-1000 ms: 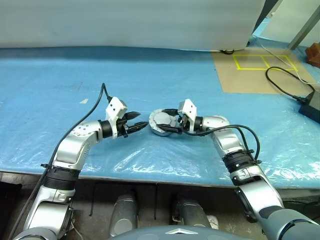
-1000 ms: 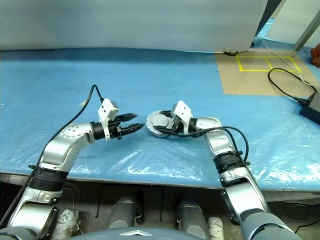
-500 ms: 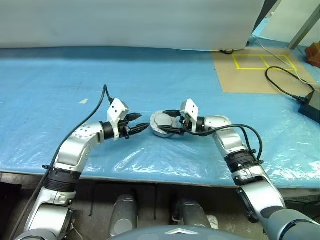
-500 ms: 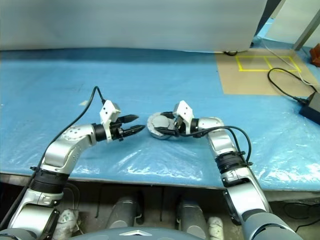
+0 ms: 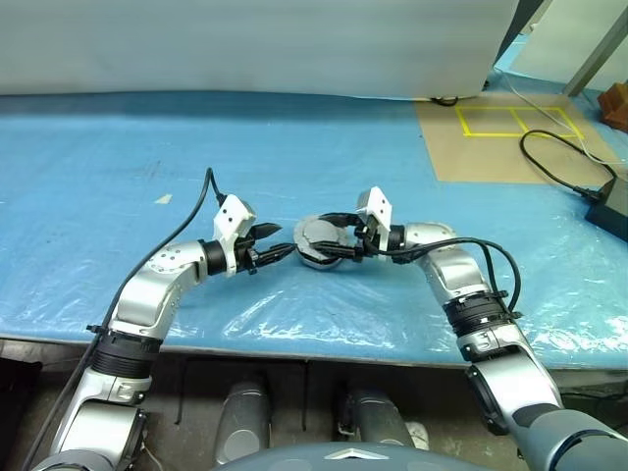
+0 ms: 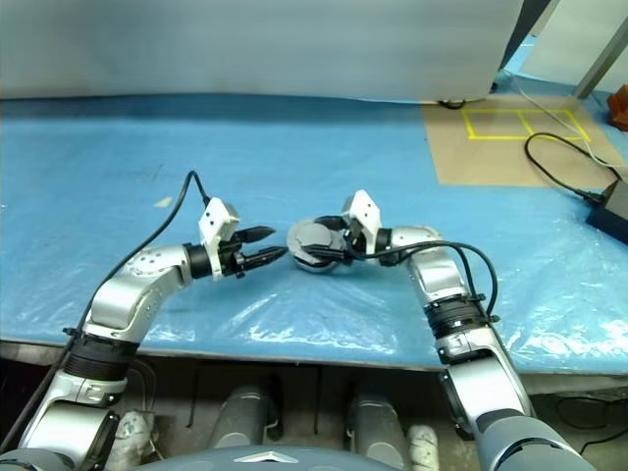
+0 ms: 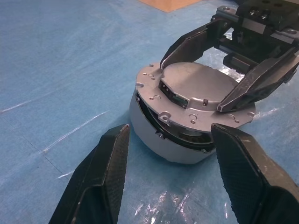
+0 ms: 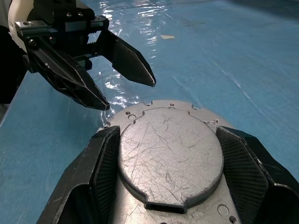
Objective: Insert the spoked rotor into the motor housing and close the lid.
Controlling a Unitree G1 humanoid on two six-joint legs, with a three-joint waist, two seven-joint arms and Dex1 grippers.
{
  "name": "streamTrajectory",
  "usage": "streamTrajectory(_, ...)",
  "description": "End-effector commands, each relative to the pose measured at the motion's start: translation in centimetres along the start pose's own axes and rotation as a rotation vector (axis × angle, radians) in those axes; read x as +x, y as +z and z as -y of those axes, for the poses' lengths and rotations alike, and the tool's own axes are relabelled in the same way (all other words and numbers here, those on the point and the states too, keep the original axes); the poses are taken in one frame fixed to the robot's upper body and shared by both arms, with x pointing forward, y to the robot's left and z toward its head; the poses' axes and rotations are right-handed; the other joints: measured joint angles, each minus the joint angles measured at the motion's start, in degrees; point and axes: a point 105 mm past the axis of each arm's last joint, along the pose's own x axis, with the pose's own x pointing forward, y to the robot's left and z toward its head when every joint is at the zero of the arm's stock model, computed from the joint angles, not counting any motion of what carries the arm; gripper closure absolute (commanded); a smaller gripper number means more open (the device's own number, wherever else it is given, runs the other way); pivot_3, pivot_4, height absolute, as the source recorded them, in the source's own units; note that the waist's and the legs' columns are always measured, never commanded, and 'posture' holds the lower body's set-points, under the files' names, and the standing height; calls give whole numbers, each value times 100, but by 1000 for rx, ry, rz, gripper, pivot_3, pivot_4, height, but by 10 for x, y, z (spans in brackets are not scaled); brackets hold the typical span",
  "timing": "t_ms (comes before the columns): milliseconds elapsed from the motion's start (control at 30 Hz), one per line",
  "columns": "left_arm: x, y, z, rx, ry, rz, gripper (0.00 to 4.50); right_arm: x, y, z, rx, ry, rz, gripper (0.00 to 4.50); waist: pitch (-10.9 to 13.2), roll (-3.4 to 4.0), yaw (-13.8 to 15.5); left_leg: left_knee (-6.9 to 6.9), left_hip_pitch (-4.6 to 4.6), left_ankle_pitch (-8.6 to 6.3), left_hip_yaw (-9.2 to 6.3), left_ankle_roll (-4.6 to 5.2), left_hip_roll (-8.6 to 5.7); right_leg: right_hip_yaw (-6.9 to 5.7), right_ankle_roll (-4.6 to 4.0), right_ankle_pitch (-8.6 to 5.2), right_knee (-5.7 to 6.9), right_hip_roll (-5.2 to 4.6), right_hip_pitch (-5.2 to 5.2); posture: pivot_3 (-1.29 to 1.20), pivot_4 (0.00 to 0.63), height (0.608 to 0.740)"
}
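Observation:
The motor housing [image 7: 161, 140], a short silver-grey ring, stands on the blue sheet at mid-table. The lid [image 7: 196, 86], a scratched grey disc with a raised centre, lies on top of it, slightly askew, with a dark gap on the side facing my left gripper. My right gripper [image 8: 167, 133] reaches in from the right and is shut on the lid's raised centre, one finger on each side. My left gripper [image 5: 285, 250] is open just left of the housing, level with it, its fingertips [image 7: 119, 135] short of the wall. The spoked rotor is hidden.
Crinkled blue plastic sheet [image 5: 118, 177] covers the table. A brown board with yellow tape [image 5: 505, 132] lies at the back right. A black cable [image 5: 559, 177] runs to a dark box [image 5: 616, 206] at the right edge. The table's front edge [image 5: 294, 348] is close.
My right wrist has tipped up slightly at the lid. The left gripper and the housing have kept their places.

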Motion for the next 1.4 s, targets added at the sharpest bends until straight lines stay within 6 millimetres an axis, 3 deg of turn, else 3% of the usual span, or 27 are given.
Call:
streamTrajectory(33, 0, 10, 4, 38, -11, 29, 1559, -1, 14, -1, -103, 22, 14, 1559, 0, 0, 0, 0, 0, 0, 0, 0, 0, 0, 0, 0, 0, 0, 0, 0, 150, 740)
streamTrajectory(467, -2, 8, 4, 32, -1, 30, 1559, 7, -3, -8, -40, 11, 9, 1559, 0, 0, -5, 0, 0, 0, 0, 1, 0, 0, 0, 0, -1, 0, 0, 0, 150, 740)
streamTrajectory(867, -1, 9, 5, 38, -5, 30, 1559, -1, -26, -4, -43, -13, -59, 1559, 0, 0, -1, 7, 2, 0, 0, 1, 0, 0, 0, 0, 4, 0, 3, 0, 150, 740)
streamTrajectory(1000, -2, 9, 4, 40, -2, 28, 1559, -5, -20, 3, -25, -30, -37, 1559, 0, 0, 4, 13, 5, -1, 0, 2, 1, 0, 0, 0, 7, 0, 9, 0, 150, 740)
streamTrajectory(1400, -1, 10, 5, 43, -4, 30, 1559, -4, -15, -5, -46, 54, -31, 1559, 0, 0, 25, 43, 8, -4, -1, 6, 6, 0, -1, -1, 39, -2, 8, 0, 150, 740)
